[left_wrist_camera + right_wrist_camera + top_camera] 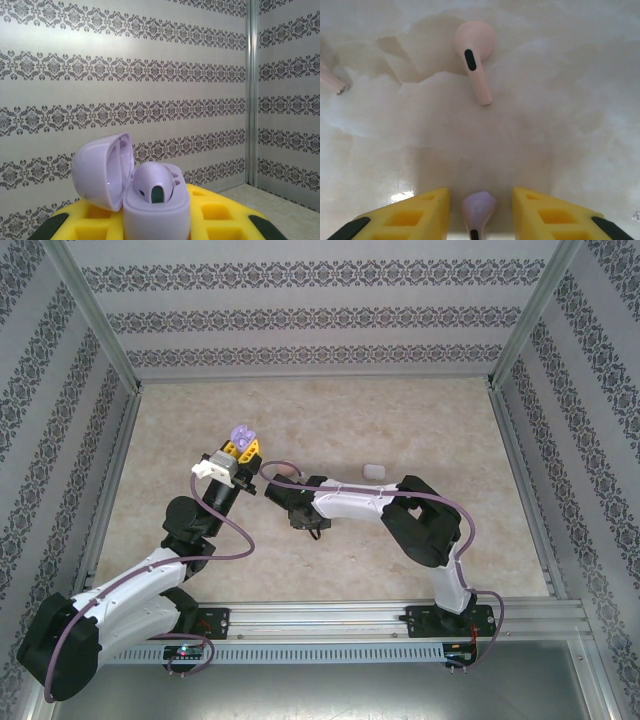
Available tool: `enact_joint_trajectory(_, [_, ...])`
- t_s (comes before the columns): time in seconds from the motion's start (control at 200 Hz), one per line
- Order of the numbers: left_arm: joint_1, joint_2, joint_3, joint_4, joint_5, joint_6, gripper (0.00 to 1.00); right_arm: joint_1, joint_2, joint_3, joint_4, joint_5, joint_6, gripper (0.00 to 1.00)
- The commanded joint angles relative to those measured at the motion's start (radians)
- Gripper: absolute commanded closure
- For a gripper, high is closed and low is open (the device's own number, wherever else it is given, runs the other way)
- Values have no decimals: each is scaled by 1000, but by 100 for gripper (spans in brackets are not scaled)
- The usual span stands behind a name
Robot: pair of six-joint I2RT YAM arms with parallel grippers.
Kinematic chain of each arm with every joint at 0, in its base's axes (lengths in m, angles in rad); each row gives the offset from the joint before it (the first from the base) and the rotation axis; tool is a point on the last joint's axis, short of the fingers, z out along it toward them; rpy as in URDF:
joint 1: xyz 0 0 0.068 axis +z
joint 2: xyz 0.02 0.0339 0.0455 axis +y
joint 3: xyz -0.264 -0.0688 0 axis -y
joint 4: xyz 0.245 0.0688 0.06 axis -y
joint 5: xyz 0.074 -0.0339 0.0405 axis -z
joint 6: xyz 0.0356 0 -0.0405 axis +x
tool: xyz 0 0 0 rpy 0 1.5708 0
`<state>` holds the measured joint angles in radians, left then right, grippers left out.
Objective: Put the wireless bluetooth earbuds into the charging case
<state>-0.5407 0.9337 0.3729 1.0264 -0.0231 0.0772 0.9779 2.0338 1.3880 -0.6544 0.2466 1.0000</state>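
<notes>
Pincer on the right (pixel 481 195) is standing apart, its yellow fingers straddling a purple earbud (pixel 479 207) that is lying on the surface (pixel 580 125); a sliver of gap is showing on either side, so nothing is being clamped there as far as the wrist view tells. The left pincer (pixel 243 448) is clamping the purple charging case (pixel 157 215) low on its body; the lid (pixel 100 172) is hanging open to one side, and one purple earbud (pixel 154 185) is already sitting in its well, leaving the neighbouring well for the one below the right pincer.

That earbud is looking tiny, light and hard, with a glossy rounded bulb; I am judging it likely to slip or flick away under a hard or off-centre squeeze. The best hold is probably across the top of the stem just under the bulb, gently, leaving the stem's tip free to enter the well.

A pink earbud (pixel 475 57) is lying just beyond the fingers, and another pink stem (pixel 331 80) is showing at the left edge; a white case (pixel 373 470) is resting well apart.

The right arm is reaching across low toward the left, wrist pointing down at the surface; the left arm is bending at the elbow and holding the case up, facing the back wall.
</notes>
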Motion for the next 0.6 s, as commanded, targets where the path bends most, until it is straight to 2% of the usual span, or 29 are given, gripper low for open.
enact_joint_trajectory(0.0, [14, -17, -3, 59, 10, -19, 100, 3, 28, 17, -25, 39, 12, 63])
enact_joint_trajectory(0.6, [13, -6, 6, 45, 26, -27, 100, -8, -3, -36, 23, 29, 16, 76])
